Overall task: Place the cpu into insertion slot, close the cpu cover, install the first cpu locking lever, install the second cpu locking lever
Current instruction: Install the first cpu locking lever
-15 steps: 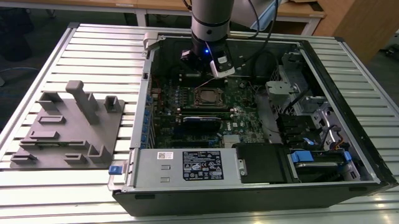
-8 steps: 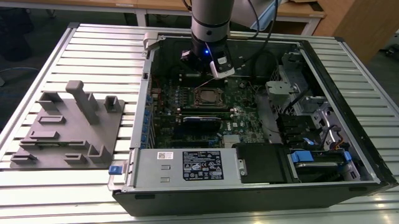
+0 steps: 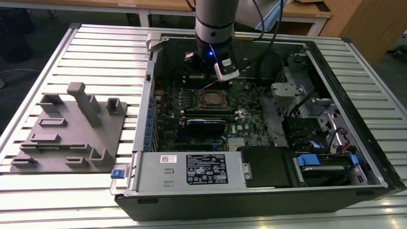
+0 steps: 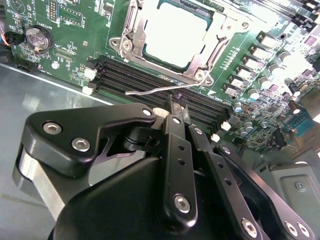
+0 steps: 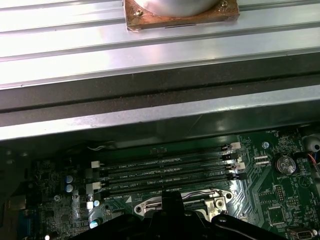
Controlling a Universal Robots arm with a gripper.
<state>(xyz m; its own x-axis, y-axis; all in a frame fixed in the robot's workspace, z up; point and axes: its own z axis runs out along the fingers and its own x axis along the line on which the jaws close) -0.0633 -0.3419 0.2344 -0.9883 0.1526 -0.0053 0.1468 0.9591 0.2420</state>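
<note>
My jaws are pinched shut; gripper (image 4: 174, 106) just beside the locking lever (image 4: 150, 91) (thin springy wire, I judge; best pushed near its bent end).

A ribbed metal table (image 3: 70, 205) stands over a dark floor (image 3: 19, 95), with wooden desks (image 3: 305, 12) beyond it.

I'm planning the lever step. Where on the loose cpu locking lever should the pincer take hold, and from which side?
Probably grip the free, kinked end of the cpu locking lever, farthest from its hinge by the cpu cover. It is a thin rod lying over the memory slots, so come from above on that side, where the pincer hangs, pinching across the rod.
</note>
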